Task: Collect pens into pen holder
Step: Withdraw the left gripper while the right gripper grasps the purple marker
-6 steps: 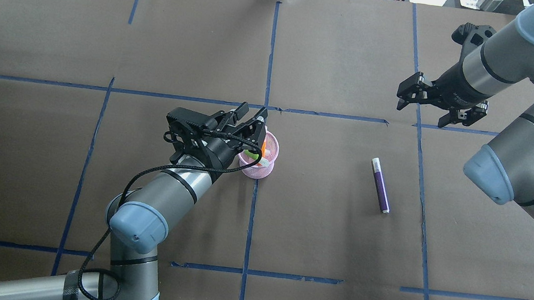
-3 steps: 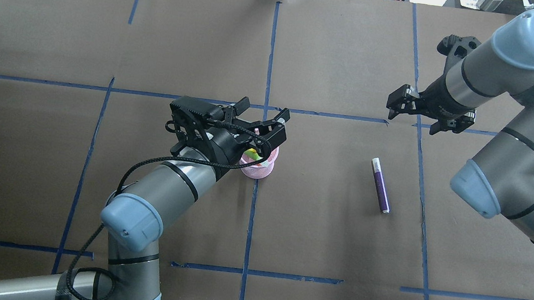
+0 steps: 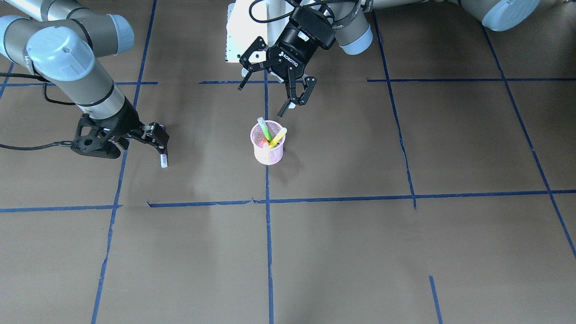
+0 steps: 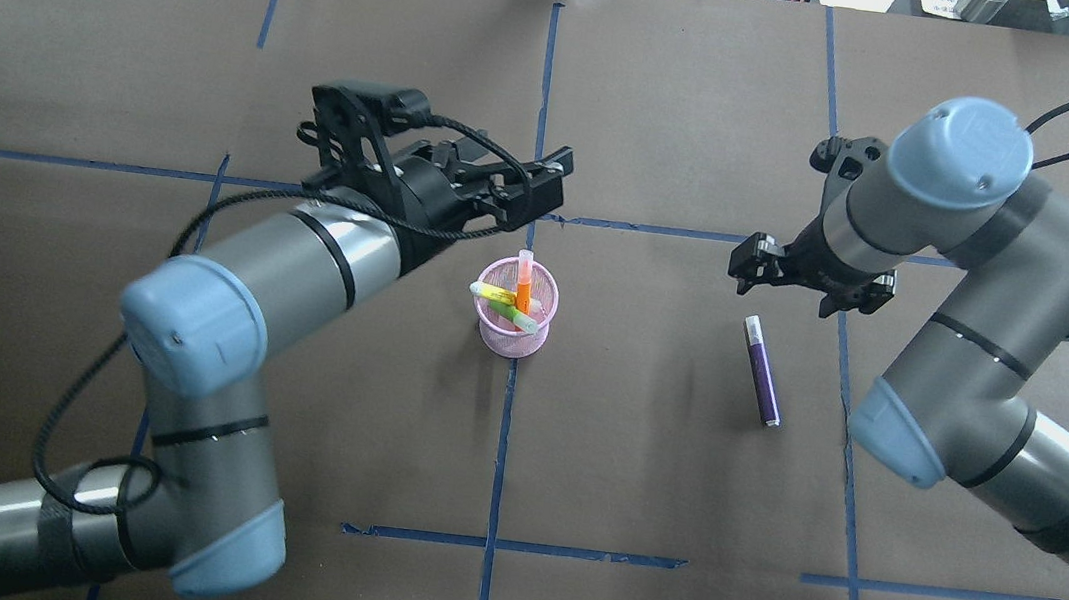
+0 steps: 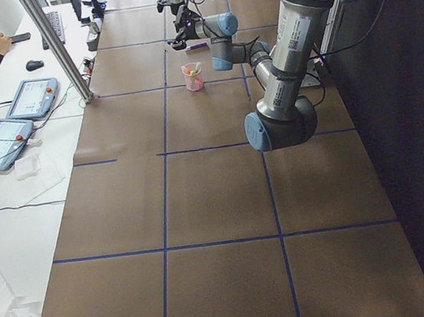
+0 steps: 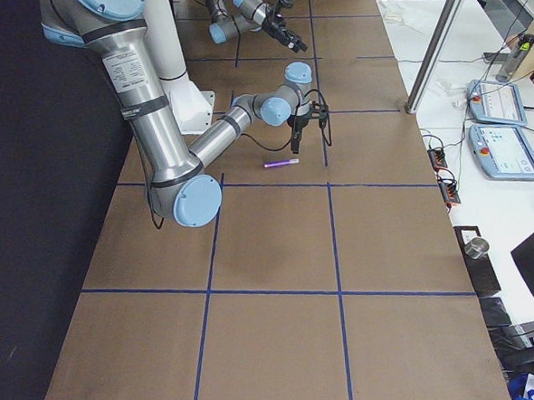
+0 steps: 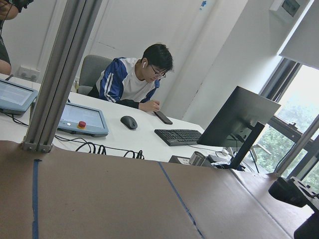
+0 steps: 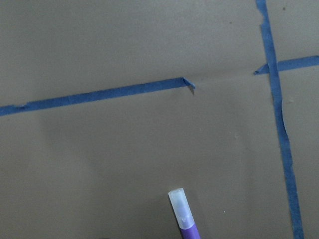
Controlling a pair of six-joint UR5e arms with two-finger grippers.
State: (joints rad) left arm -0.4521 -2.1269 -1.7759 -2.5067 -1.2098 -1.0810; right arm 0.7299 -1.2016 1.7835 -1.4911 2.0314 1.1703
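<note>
I have the left arm (image 4: pixel 298 253) stretched forward and lifted, its left claw (image 3: pixel 266 95) spread wide and empty, with the small round pink wire-mesh cup (image 4: pixel 512 336) standing below it, holding the orange pen (image 4: pixel 523 291), yellow pen (image 4: pixel 493 292) and green pen (image 4: pixel 518 318). The right arm (image 4: pixel 970 189) folds at the elbow, wrist down. Its right claw (image 4: pixel 795 287) hangs open, holding nothing, and the slim purple pen (image 4: pixel 763 376) lies flat, its pale cap just beneath.
</note>
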